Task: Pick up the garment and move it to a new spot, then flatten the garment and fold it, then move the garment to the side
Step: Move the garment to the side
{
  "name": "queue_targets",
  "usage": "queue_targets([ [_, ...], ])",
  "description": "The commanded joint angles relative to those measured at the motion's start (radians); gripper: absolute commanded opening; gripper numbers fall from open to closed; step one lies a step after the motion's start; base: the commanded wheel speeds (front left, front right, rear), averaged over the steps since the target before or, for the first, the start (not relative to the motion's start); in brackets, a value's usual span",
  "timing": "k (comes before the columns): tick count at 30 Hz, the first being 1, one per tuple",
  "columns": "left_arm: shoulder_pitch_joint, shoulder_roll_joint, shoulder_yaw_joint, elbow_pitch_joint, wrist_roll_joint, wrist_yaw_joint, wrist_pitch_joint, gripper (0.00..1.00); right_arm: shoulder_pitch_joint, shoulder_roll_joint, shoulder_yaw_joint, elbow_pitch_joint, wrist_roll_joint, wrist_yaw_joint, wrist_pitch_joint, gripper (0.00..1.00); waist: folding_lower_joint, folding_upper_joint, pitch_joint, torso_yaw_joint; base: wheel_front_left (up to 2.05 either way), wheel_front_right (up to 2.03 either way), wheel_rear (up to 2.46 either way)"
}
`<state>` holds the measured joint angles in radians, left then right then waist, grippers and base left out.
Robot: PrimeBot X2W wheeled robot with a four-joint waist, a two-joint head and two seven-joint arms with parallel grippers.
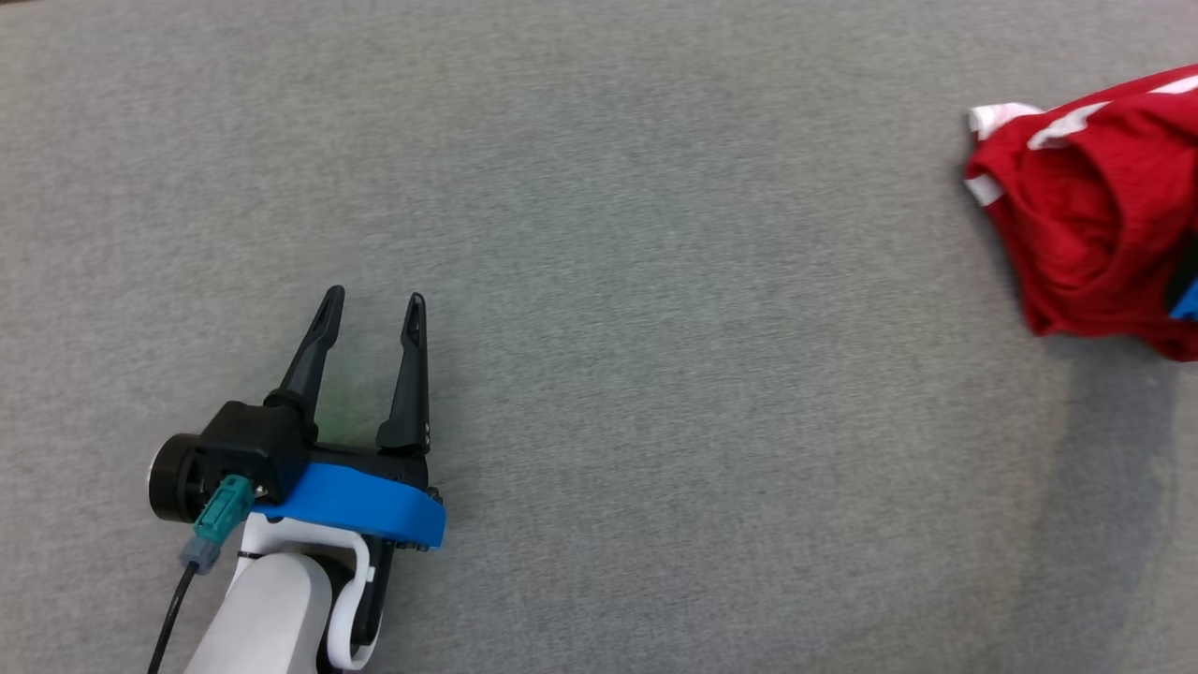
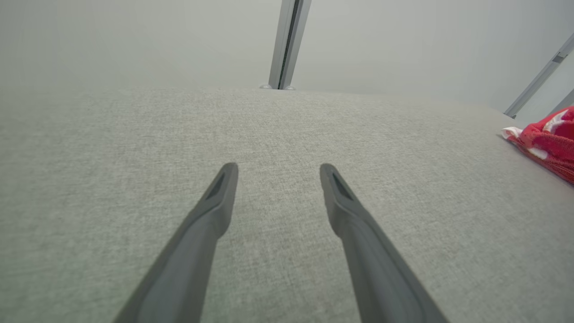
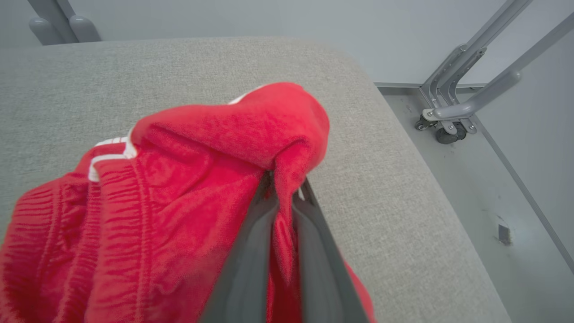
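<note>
The garment [image 1: 1095, 215] is red with white stripes, bunched at the right edge of the grey surface in the head view. In the right wrist view my right gripper [image 3: 282, 184] is shut on a fold of the garment [image 3: 179, 188], which drapes over and left of the fingers [image 3: 244, 269]. My left gripper [image 1: 372, 301] rests open low at the left of the head view, far from the cloth. In the left wrist view the left gripper [image 2: 278, 172] holds nothing, and the garment [image 2: 549, 139] shows at the right edge.
A grey fabric-covered table [image 1: 599, 281] spans the scene. Its right edge [image 3: 430, 179] drops to a pale floor, where a metal frame on casters [image 3: 448, 130] stands. An upright metal post [image 2: 289, 45] rises behind the far edge.
</note>
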<state>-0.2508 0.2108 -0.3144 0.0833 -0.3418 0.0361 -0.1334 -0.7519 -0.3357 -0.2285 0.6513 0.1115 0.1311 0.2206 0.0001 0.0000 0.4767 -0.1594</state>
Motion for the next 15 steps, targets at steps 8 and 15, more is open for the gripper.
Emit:
queue_targets([
  [8, 0.006, -0.007, -0.004, -0.003, -0.01, 0.01, -0.02, 1.0, -0.06, -0.123, -0.052, -0.004, -0.053, 0.0, -0.002, 1.0, -0.0001, 0.0, 0.035, 0.079, 0.0, 0.0, 0.0],
  [15, -0.001, -0.012, -0.006, 0.011, -0.017, 0.011, -0.03, 1.0, -0.06, -0.1, -0.059, -0.004, -0.086, 0.0, -0.086, 1.0, -0.0001, 0.0, 0.033, 0.082, 0.0, 0.0, 0.0],
])
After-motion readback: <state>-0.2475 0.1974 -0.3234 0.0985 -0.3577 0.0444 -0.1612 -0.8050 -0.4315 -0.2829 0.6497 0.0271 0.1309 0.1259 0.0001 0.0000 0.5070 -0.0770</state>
